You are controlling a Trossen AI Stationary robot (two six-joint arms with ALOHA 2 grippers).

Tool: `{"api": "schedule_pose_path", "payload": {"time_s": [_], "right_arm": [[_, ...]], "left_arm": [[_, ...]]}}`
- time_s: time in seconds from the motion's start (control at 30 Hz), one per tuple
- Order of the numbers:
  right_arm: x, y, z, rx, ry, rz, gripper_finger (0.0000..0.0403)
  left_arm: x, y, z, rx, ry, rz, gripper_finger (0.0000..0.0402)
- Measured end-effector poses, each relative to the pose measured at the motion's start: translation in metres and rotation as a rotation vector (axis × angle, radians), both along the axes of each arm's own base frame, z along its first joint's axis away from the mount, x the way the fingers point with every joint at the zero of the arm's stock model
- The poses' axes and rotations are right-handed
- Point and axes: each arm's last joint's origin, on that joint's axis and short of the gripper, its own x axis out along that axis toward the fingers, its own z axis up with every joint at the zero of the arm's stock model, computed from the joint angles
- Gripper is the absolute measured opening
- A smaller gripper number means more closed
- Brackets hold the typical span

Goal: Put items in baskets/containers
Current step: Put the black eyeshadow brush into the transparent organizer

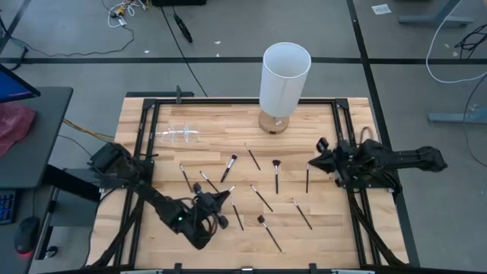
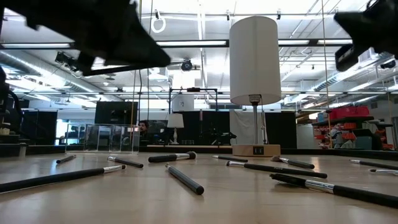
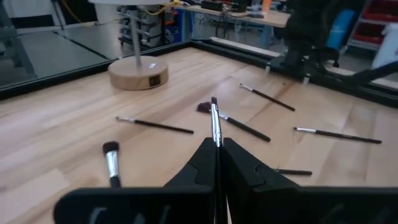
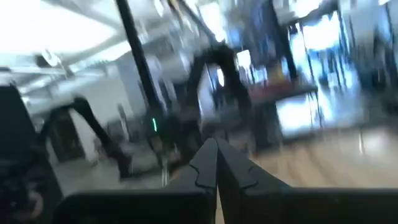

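Note:
Several thin black makeup brushes (image 1: 261, 198) lie flat and scattered over the wooden table (image 1: 152, 164), each apart from the others. The low see-through container (image 1: 179, 135) lies near the table's far left, away from both grippers. My left gripper (image 1: 226, 193) hovers over the near left part of the table, among the brushes, shut on one brush (image 3: 215, 121). My right gripper (image 1: 310, 165) is at the table's right, its shut fingers (image 4: 208, 163) pointing toward the table's left; a brush (image 1: 307, 179) lies just beside its tip. My left gripper pinches one makeup brush between its two fingers (image 3: 200, 163). The silver ferrule (image 3: 216, 127) and dark tip stick out forward beyond the fingertips, in line with the fingers. The handle runs back between the fingers. The brush is lifted clear of the table.
A tall white cylinder on a round wooden base (image 1: 283, 84) stands at the table's far middle. A black frame (image 1: 342, 129) runs around the table top. Bare wood lies between the container and the brushes. Both arms show high in the low view (image 2: 112, 31).

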Motion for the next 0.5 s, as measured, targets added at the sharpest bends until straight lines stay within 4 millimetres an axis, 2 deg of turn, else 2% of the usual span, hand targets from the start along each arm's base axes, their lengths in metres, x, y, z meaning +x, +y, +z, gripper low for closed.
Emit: {"api": "schedule_pose_path", "payload": {"time_s": [0.2,0.5], "right_arm": [[0.021,0.01,-0.016,-0.001,0.167,-0.039,0.0043],[0.05,0.027,-0.033,0.003,0.201,-0.067,0.0171]], "left_arm": [[0.024,0.013,0.011,0.013,0.015,-0.054,0.0012],[0.044,0.027,0.029,0.09,-0.019,-0.102,0.0012]]}}
